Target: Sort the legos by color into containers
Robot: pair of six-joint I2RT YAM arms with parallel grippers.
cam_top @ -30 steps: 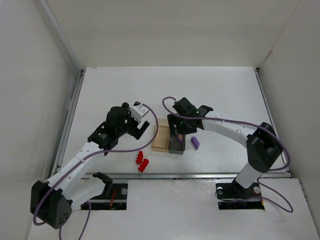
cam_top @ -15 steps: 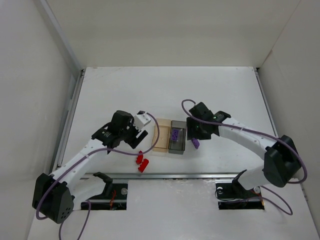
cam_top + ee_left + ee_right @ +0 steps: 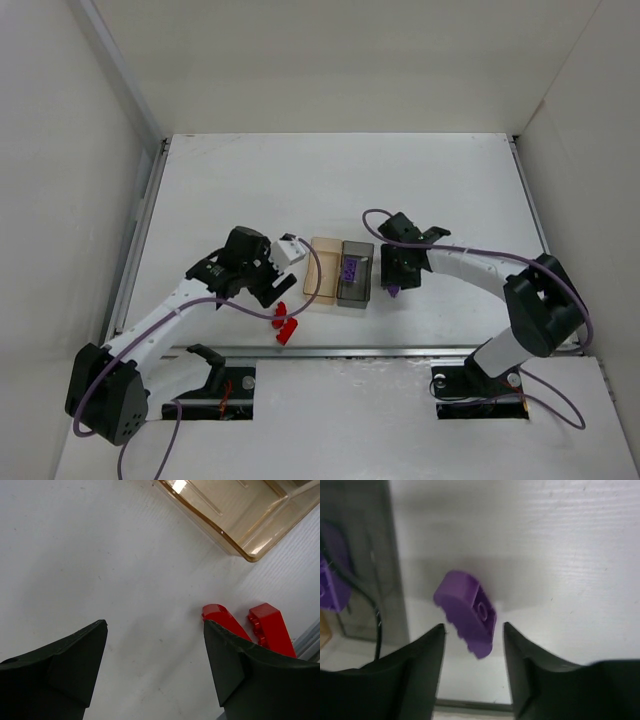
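As laid out on the white bench (image 3: 250, 180), the stock runs as follows.

Item 1. Two translucent rectangular plastic bins joined side to side, one amber-orange (image 3: 325, 270) and one smoky grey (image 3: 355, 272). The amber bin shows nothing inside. The grey bin holds one small purple studded brick (image 3: 349, 269).

Item 2. Left claw (image 3: 155, 625): fingers well apart, nothing between them, hanging over bare bench off the amber bin's near corner.

Item 3. Right claw (image 3: 474, 626): fingers apart, straddling the loose purple brick, not yet pinching, a sliver of gap visible.

Item 4. Two bright red plastic bricks (image 3: 225, 622) (image 3: 270, 630), on the bench near the amber bin's near corner, toward the arm bases. They lie close side by side with long axes parallel, running slantwise away from that bin. One is just beside the left claw's finger.

Item 5. Loose purple plastic brick (image 3: 466, 612), on the bench just beside the grey bin's outer wall, apart from it. It appears tipped on its side, its long axis oblique to that wall, rounded end nearer the bin.

Handling, judged: all bricks are light, rigid and smooth, not fragile, and apt to skid or twist if pinched off-centre. Take each across its short width, on the two flat long faces, near mid-length.
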